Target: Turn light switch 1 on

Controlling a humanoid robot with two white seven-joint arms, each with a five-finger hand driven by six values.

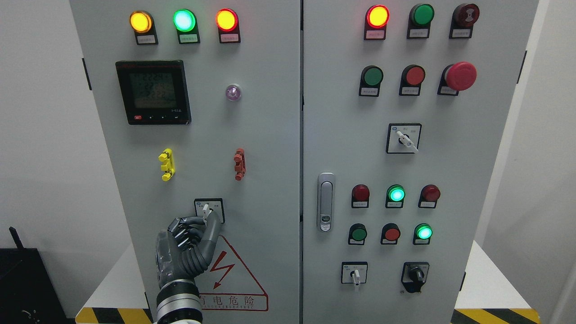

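While the left hand (191, 234) is pinched on the white rotary switch (206, 209) low on the cabinet's left door (270, 135), above the red warning triangle, turning is judged begun, not finished.

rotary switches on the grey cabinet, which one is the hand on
The white-handled rotary switch low on the left door, above the red warning triangle. The left hand pinches its handle; the other three sit untouched on the right door.

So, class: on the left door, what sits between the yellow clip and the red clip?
Nothing. In the head view, the stretch between the yellow clip and the red clip is bare grey door panel.
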